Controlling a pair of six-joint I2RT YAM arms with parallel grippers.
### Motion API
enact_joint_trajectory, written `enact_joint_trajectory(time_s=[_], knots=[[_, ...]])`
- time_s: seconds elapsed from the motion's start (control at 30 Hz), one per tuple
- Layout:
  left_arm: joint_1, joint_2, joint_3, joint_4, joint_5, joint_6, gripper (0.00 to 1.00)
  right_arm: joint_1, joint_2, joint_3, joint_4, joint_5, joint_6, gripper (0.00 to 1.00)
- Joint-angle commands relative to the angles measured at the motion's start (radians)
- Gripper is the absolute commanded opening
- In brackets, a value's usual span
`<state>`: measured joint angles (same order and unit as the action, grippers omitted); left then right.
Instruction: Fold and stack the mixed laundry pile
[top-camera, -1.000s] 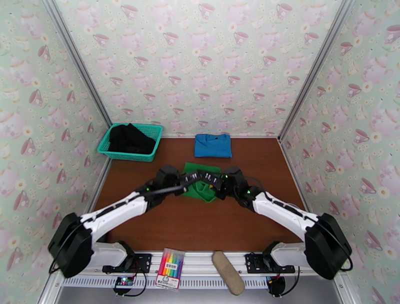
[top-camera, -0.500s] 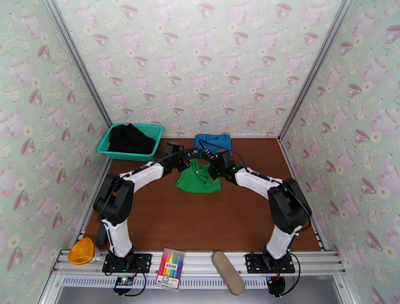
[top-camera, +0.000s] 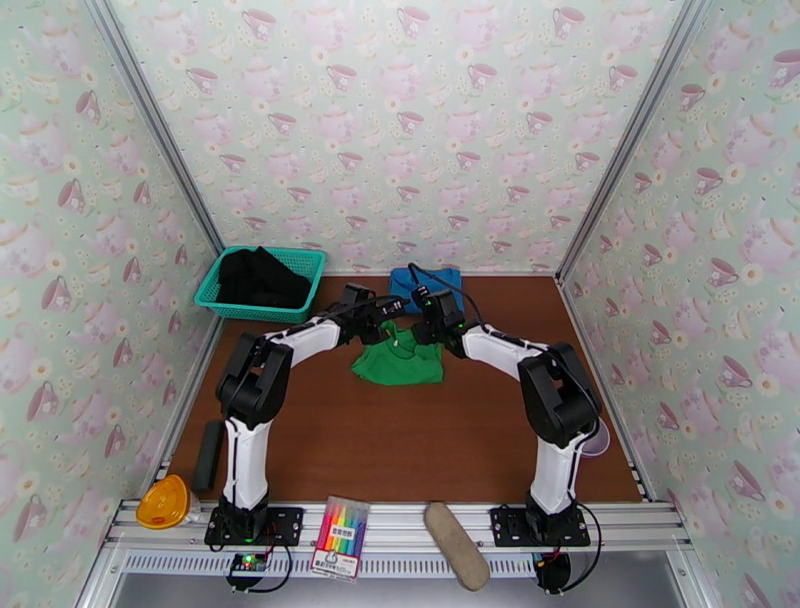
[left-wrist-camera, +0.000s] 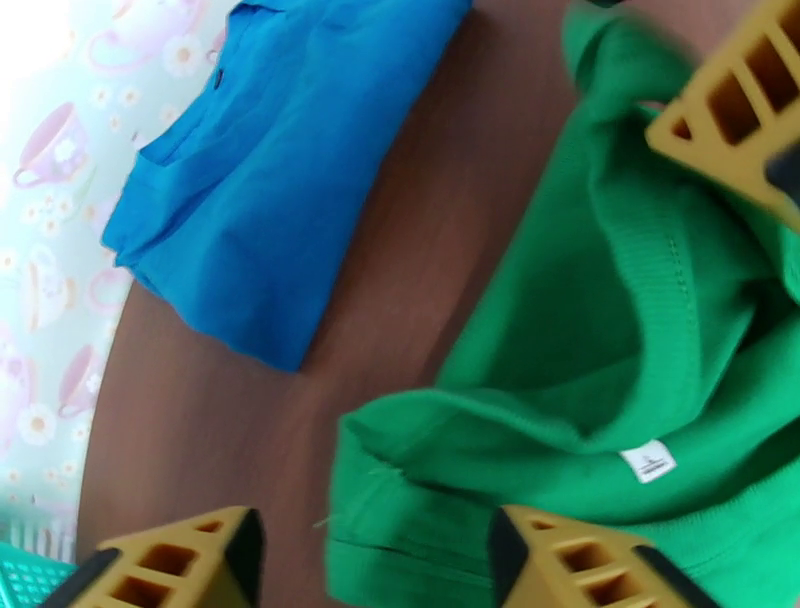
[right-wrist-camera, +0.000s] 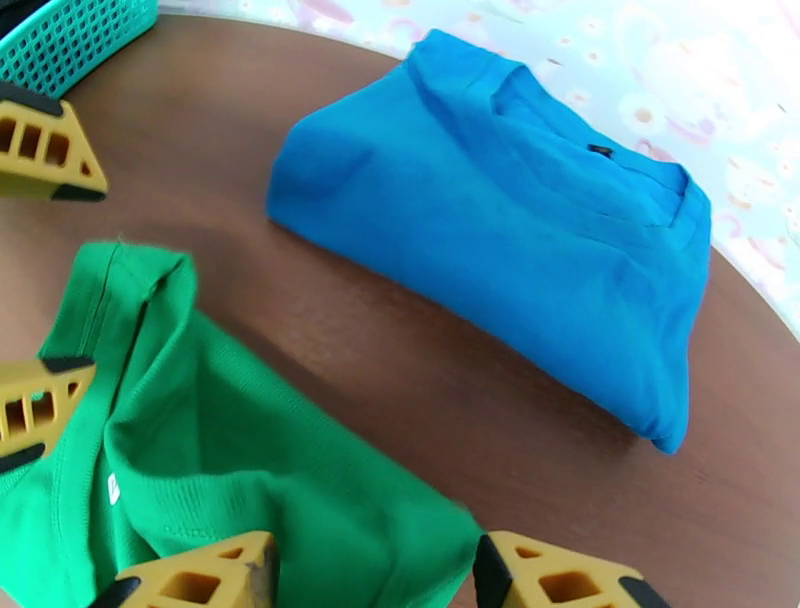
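Green shirt (right-wrist-camera: 250, 460) is being hovered over by left gripper (left-wrist-camera: 370, 560) and right gripper (right-wrist-camera: 375, 570), both jaws being held apart.

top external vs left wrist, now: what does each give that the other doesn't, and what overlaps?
Top external, not left wrist: the black garment lying in the teal basket, and the marker pack on the front rail.

Left wrist, not top external: close detail of the green shirt, with its white neck label and hem stitching, and the left gripper open astride the hem.

Both: the green shirt, the folded blue shirt beyond it, the brown table and the basket, which is just a corner sliver in left wrist.
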<state>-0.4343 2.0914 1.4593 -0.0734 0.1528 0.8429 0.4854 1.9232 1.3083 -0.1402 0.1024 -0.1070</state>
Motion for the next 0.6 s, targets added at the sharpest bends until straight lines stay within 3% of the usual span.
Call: enact_joint_trajectory(time_s=[0.0, 0.17, 0.3, 0.4, 0.57], knots=[[-0.004, -0.037, -0.02, 0.116, -0.074, -0.001, 0.74, -0.016, -0.041, 0.001, 0.019, 0.022, 0.038, 0.59], [-0.027, -0.08, -0.01, 0.178, -0.307, 0.005, 0.73, -0.035, -0.182, -0.045, 0.018, 0.027, 0.044, 0.58], [-0.056, -0.134, -0.016, 0.083, -0.451, -0.035, 0.59, -0.034, -0.254, -0.026, -0.146, -0.004, 0.096, 0.5], [-0.078, -0.191, -0.048, 0.021, -0.526, -0.189, 0.55, -0.034, -0.232, 0.024, -0.331, -0.108, 0.148, 0.44], [-0.05, -0.207, 0.035, -0.349, -0.435, -0.569, 0.73, -0.035, -0.214, -0.077, -0.295, -0.213, 0.255, 0.48]])
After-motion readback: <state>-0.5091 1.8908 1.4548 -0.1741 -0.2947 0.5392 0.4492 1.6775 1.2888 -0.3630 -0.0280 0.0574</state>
